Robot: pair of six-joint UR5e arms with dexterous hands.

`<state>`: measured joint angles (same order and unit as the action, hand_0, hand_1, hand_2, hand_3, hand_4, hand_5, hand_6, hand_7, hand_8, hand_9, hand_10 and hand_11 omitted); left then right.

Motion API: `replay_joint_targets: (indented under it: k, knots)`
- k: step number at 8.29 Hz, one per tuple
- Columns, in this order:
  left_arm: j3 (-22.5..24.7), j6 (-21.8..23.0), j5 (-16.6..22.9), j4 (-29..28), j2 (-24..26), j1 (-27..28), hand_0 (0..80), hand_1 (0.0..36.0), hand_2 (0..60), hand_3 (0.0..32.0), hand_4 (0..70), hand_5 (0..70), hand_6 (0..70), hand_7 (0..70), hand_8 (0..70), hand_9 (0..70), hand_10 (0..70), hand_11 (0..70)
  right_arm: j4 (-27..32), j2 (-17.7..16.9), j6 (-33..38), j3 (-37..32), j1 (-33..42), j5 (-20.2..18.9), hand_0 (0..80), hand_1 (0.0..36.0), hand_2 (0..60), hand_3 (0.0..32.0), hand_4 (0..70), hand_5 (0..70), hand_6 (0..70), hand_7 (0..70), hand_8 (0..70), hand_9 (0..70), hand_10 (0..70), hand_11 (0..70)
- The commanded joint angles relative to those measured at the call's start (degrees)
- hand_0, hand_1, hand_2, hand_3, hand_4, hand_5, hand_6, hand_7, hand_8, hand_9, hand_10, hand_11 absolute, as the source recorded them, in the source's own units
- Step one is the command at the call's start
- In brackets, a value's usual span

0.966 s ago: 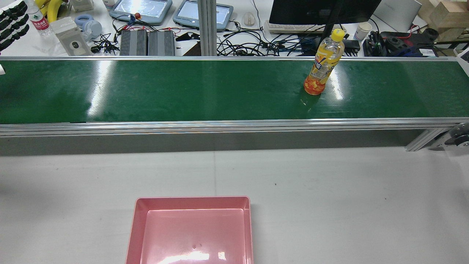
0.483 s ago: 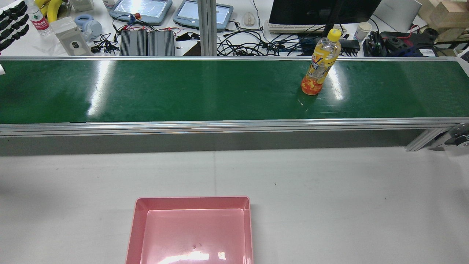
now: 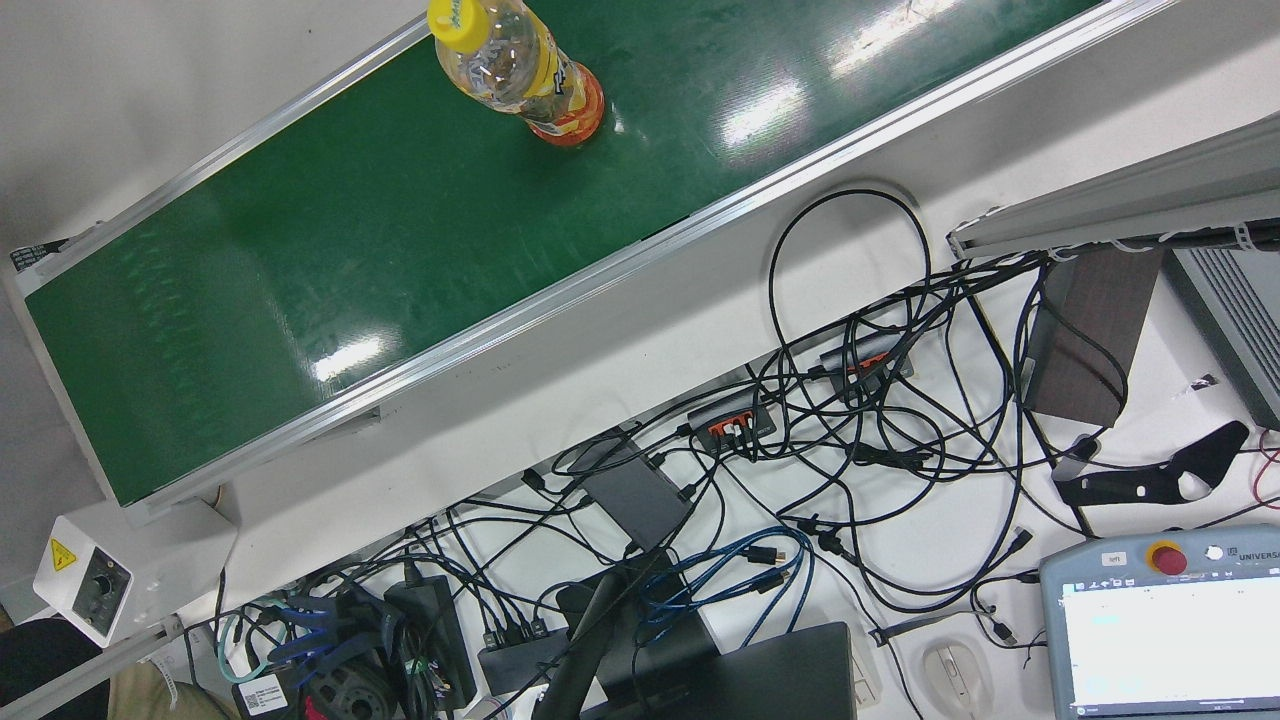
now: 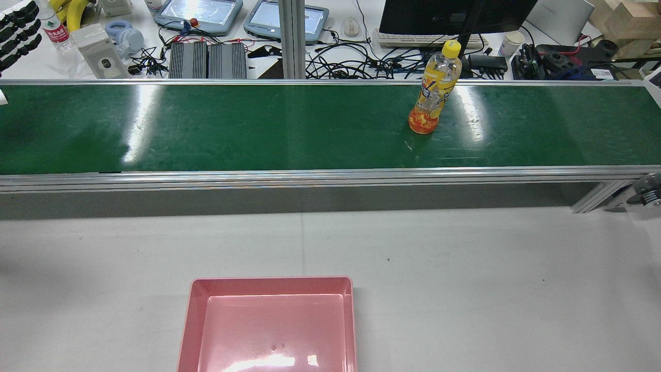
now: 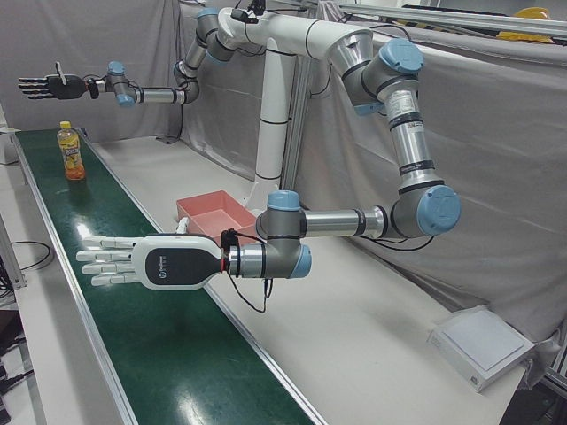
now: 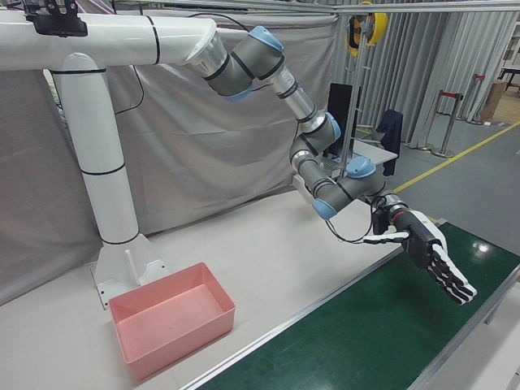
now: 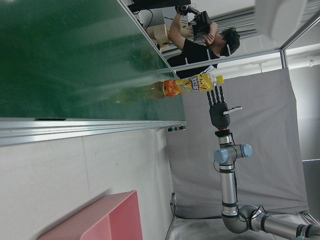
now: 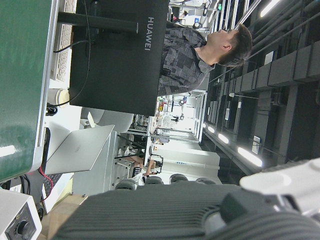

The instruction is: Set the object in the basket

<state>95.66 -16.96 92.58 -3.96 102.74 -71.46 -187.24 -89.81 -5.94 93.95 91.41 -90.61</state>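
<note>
**Both hands open, bottle alone on the belt**

The left hand (image 5: 133, 263) is stretched flat over the green belt (image 4: 258, 124), fingers apart, holding nothing. The right hand (image 5: 53, 86) is likewise open, up in the air beyond the bottle (image 4: 433, 88). The bottle stands upright on the belt, well apart from the pink basket (image 4: 268, 281).

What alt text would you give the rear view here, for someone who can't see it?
A juice bottle with a yellow cap stands upright on the green conveyor belt, right of centre. Nearer the camera, an empty pink basket sits on the grey table. Dark fingers of one hand show at the upper left corner, holding nothing.
</note>
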Motion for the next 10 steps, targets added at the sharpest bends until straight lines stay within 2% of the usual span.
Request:
replay_joint_targets:
  k: [1, 6, 10]
  knots:
    - [-0.03, 0.0, -0.03, 0.0, 0.0, 0.0, 66.4, 8.0, 0.0, 0.0, 8.2, 1.8, 0.0, 0.0, 0.0, 0.0, 0.0, 0.0, -0.06, -0.02, 0.06, 0.0, 0.0, 0.0, 0.0, 0.0, 0.0, 0.0, 0.0, 0.0, 0.0, 0.0, 0.0, 0.0, 0.0, 0.0]
    - [0.93, 0.0, 0.06, 0.96, 0.0, -0.09, 67.7, 8.2, 0.0, 0.0, 8.0, 1.7, 0.0, 0.0, 0.0, 0.0, 0.0, 0.0, 0.03, -0.02, -0.03, -0.09, 0.0, 0.0, 0.0, 0.0, 0.0, 0.0, 0.0, 0.0, 0.0, 0.0, 0.0, 0.0, 0.0, 0.0]
    - [0.5, -0.26, -0.29, 1.06, -0.35, 0.0, 64.3, 7.9, 0.0, 0.0, 7.3, 0.3, 0.0, 0.0, 0.0, 0.0, 0.0, 0.0, -0.06, -0.02, -0.03, -0.09, 0.0, 0.0, 0.0, 0.0, 0.0, 0.0, 0.0, 0.0, 0.0, 0.0, 0.0, 0.0, 0.0, 0.0]
